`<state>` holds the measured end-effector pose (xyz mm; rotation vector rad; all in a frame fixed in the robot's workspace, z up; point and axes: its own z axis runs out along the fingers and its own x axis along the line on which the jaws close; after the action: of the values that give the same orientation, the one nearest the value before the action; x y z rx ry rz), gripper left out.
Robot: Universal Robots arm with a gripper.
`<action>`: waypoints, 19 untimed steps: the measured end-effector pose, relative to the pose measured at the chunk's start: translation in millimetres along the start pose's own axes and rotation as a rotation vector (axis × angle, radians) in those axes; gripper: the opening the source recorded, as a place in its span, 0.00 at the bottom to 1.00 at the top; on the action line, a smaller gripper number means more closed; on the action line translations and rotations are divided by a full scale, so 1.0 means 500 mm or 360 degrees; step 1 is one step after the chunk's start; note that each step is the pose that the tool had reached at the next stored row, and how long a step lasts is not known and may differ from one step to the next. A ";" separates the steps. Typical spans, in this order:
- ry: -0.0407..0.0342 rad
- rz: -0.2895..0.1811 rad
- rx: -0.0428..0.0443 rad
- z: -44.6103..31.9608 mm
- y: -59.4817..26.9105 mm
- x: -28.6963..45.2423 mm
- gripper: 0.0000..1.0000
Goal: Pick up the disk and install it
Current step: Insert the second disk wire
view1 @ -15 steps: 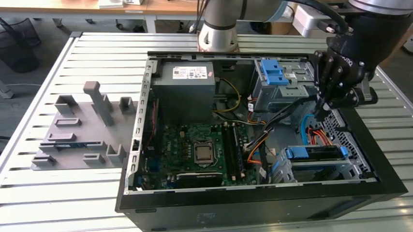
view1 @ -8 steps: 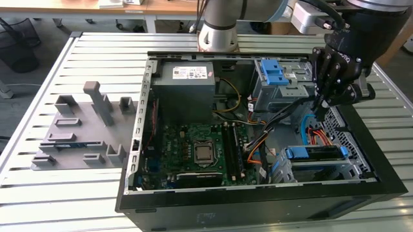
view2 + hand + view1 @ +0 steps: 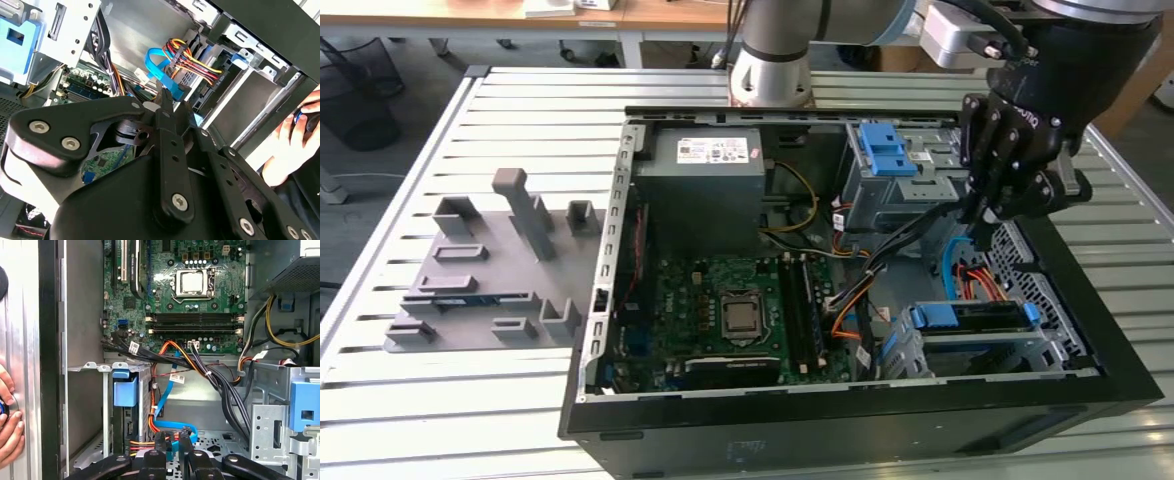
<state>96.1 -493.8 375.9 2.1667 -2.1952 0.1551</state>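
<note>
Between the fingers nothing is held. They are drawn almost together, with just a slim gap in the first wrist view, and the gripper hangs about level with the rim of the open computer case, near the case's front wall. Just beyond the tips a blue data cable and a bundle of coloured power wires run toward the drive bay.

The disk sits in the grey cage in the case's front corner, its blue carrier showing above the cage's edge. The first wrist view shows the same blue tab at the cage mouth. It looks already seated, though I cannot tell whether it is pushed fully home.

Judging by its metal body, the disk should be stiff, fairly heavy for its size and sensitive to knocks. The smooth flat faces would slip, so the blue carrier's edges look the safer hold.

Most of the disk is buried in the cage, so its label and connector end are hidden. Whether the cables are plugged in cannot be made out.

Outside the case, a person's hands hold a small black and blue device.
</note>
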 end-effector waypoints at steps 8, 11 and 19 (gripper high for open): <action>0.0021 -0.0001 -0.0006 0.009 0.000 -0.002 0.25; 0.0026 -0.0002 -0.0008 0.013 0.000 -0.003 0.25; 0.0032 -0.0002 -0.0008 0.018 0.000 -0.003 0.25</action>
<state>96.4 -493.1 366.8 2.1542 -2.1812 0.1705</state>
